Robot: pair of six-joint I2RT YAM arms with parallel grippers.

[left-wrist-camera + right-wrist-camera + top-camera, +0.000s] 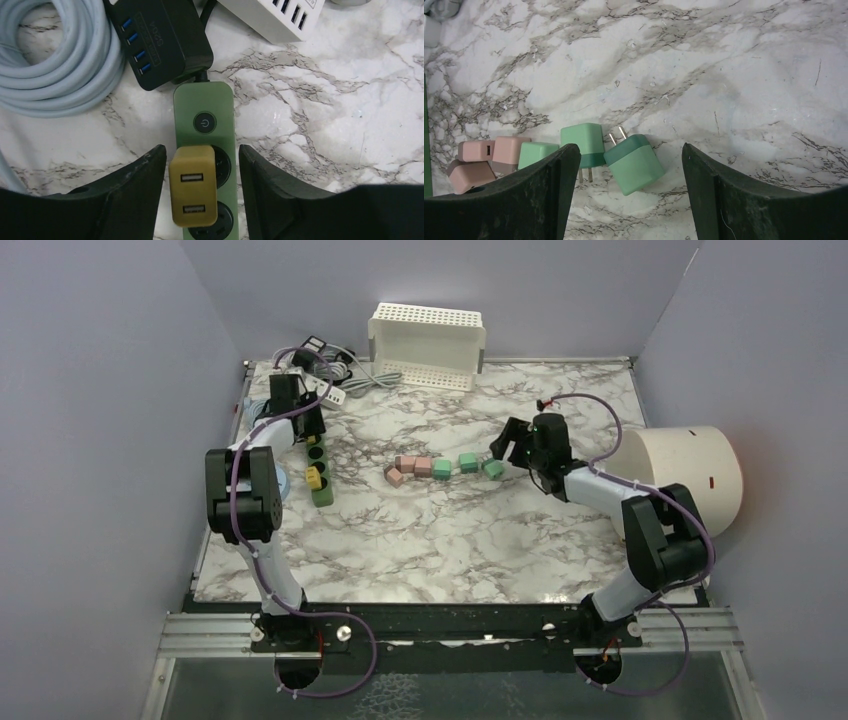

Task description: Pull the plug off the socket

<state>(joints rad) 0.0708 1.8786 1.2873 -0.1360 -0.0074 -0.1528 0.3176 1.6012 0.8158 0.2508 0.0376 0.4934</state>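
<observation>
L jaws part open, one finger [125, 200] on each side of the yellow USB plug [192, 192], nothing gripped yet: thin gap on that side, wider gap at my other finger [270, 195]. Plug sits in the green power strip [204, 120], in the outlet just behind the power button [204, 123]. Strip lies flat on the worktop [325, 125], far-left area, right by the black USB hub [160, 40] and the coiled grey cable [60, 65]. R jaws wide open and empty, hovering over a green charger [634, 164] mid-worktop, well apart from the strip. Risks as I see them: (1) plug sits off-centre twd one edge of the strip, and my other finger is outside the strip's far edge, so on closing I may pinch strip + plug together, or shove the strip sideways before I get a grip. (2) Nothing holds the strip down, R jaws nowhere near it, so a pull prob lifts the whole strip w/ plug still seated, dragging the cord at its head and maybe the hub. (3) Pull off-axis and the prongs bind, or the plug slips out of my pads. (4) Power button is just ahead of my tips, so if I creep fwd I could press it. Imo next move needs: centre on plug only, firm grip, straight pull away from the strip face.
</observation>
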